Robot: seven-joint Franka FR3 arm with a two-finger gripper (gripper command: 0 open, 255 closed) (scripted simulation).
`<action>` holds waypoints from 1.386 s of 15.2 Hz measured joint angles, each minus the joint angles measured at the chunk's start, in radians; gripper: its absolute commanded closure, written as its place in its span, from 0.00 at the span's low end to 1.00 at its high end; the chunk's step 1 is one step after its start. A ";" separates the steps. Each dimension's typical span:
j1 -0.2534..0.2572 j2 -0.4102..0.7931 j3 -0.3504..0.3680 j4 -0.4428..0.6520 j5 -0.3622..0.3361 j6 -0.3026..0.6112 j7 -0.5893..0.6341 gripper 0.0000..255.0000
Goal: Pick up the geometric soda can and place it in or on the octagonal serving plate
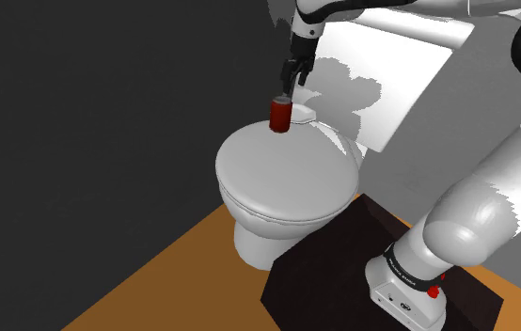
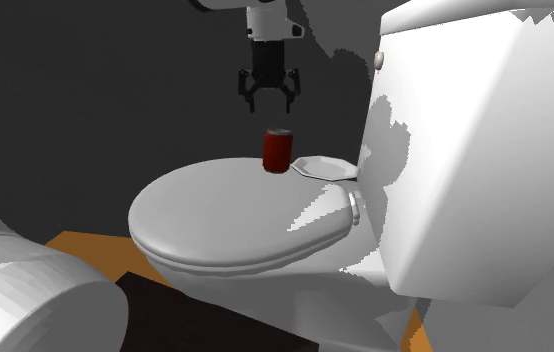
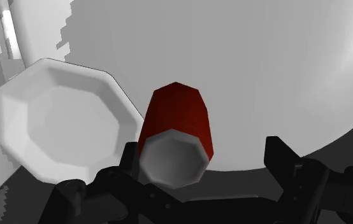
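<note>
Second exterior view, left to right: the closed toilet lid (image 2: 225,215) is carrying a red faceted soda can (image 2: 277,150), standing upright on its rear part. A white octagonal serving plate (image 2: 323,166) is lying just beside the can, toward the tank (image 2: 475,150). Whether can and plate are touching cannot be judged. The gripper (image 2: 268,98) is hanging straight above the can with a clear gap under it, fingers spread, clasping nothing.

Shoulder view: the plate (image 1: 305,115) is reading as a pale sliver at the can's (image 1: 280,113) right. This view is also taking in the dark stand (image 1: 343,273) and the orange floor (image 1: 155,282).

Wrist view: most of the plate's (image 3: 54,121) eight-sided rim is showing here, along with the can's (image 3: 178,127) pale top. The can is sitting nearer one finger (image 3: 130,159) than the other. The height gap is not readable from here.
</note>
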 measured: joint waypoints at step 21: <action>-0.007 0.211 -0.003 0.096 0.022 0.087 -0.049 1.00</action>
